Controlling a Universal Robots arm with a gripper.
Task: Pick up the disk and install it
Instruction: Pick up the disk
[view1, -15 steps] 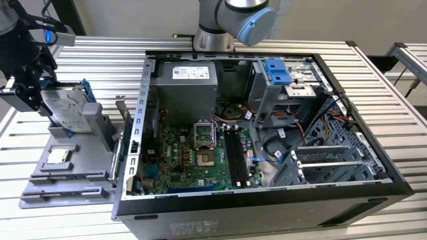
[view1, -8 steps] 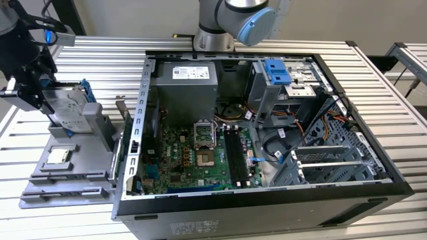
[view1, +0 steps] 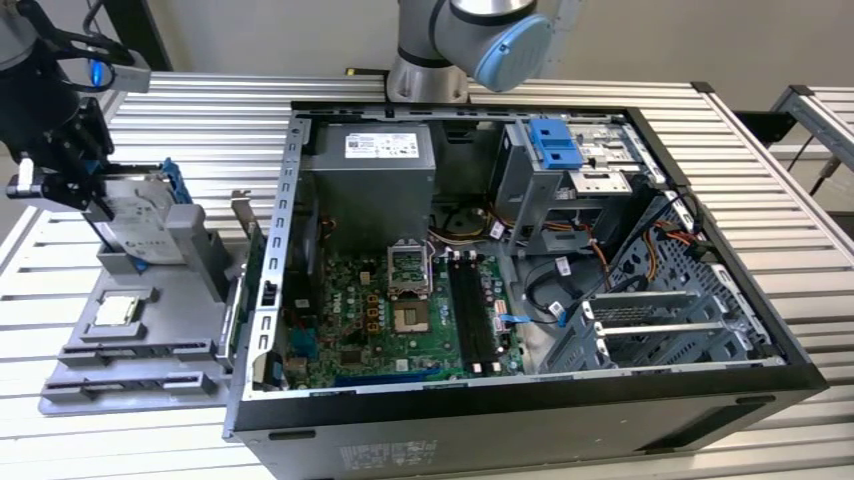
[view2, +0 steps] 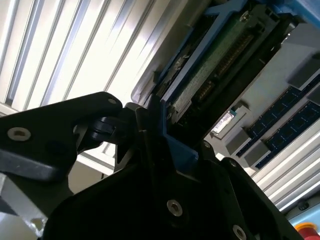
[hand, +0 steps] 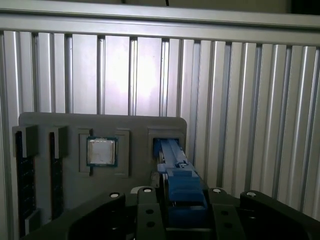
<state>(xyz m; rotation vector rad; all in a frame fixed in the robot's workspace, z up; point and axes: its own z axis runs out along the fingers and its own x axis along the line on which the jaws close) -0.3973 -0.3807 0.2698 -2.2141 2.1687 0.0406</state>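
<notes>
One stiff, weighty, knock-sensitive slab by our reckoning, the disk (view1: 140, 218) stands on edge in the grey holder (view1: 147, 350) on the table (view1: 200, 110), and our hand (view1: 91, 195) is clamped on its blue carrier edge, the safest hold.

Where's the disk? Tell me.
At the exterior view's left, the disk stands on edge in the grey fixture beside the open computer case, clamped by the tool.
</notes>
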